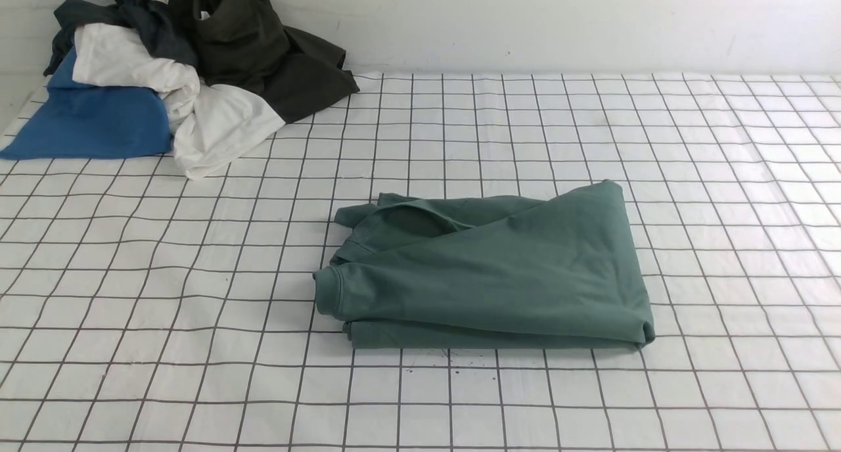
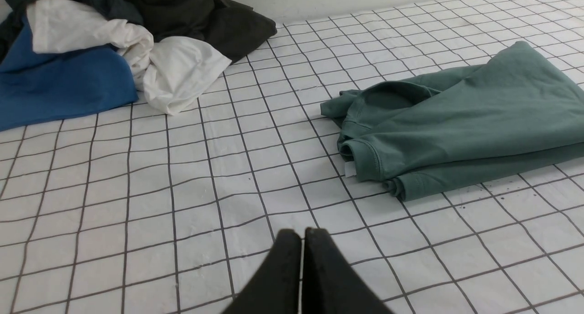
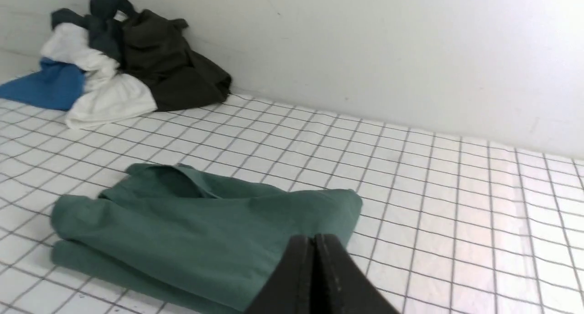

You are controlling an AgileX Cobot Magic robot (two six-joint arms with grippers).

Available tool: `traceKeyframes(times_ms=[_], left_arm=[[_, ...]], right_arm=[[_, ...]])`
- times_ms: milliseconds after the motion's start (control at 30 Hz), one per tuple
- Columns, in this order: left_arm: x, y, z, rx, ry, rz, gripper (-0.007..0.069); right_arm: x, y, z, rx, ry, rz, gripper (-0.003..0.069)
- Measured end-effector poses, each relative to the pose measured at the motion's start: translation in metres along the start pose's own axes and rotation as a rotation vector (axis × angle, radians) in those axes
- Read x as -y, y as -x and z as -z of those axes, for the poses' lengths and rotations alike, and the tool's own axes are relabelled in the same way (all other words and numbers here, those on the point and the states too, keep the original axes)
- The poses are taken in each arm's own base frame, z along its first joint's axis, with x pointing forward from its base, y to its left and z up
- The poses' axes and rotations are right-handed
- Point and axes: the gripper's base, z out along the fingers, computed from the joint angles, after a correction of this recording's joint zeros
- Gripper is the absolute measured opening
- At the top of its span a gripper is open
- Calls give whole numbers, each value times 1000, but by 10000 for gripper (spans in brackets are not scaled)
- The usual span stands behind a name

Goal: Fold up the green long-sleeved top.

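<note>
One green top (image 1: 499, 274) lies folded into a compact bundle near the middle of the checked worktop (image 1: 723, 176). In the far left corner sits one heap of clothes: a blue cloth (image 1: 85, 120), a white one (image 1: 217, 127), a dark olive one (image 1: 263, 51). Two pincers, left (image 2: 301, 241) and right (image 3: 314, 245), both closed and empty, clear of the top.
</note>
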Motion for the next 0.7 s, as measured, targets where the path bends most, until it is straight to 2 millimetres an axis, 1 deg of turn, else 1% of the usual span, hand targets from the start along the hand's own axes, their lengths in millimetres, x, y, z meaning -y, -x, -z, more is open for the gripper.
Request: traceKeyframes(times_ms=[67, 100, 133, 200, 233, 300, 333, 367, 433, 533, 700], left_arm=[[0, 0, 0, 0, 0, 0, -7], [0, 0, 0, 0, 0, 0, -7], [0, 0, 0, 0, 0, 0, -7], [0, 0, 0, 0, 0, 0, -7], [0, 0, 0, 0, 0, 0, -7], [0, 0, 0, 0, 0, 0, -7], [0, 0, 0, 0, 0, 0, -7], [0, 0, 0, 0, 0, 0, -7], [0, 0, 0, 0, 0, 0, -7], [0, 0, 0, 0, 0, 0, -7], [0, 0, 0, 0, 0, 0, -7]], right_arm=[[3, -24, -5, 18, -63, -24, -14], [3, -26, -6, 22, -67, -36, -14], [5, -46, -9, 54, -124, -56, -14], [6, -59, -11, 71, -158, -81, -14], [6, -76, -13, 87, -196, -110, -14], [8, -95, -15, 92, -249, -147, -14], [9, -100, -16, 90, -269, -154, -14], [10, -110, -17, 68, -298, -169, -14], [11, -118, -18, 46, -338, -188, -14], [13, -122, -18, 20, -378, -217, -14], [12, -127, -18, -37, -366, -219, -14]])
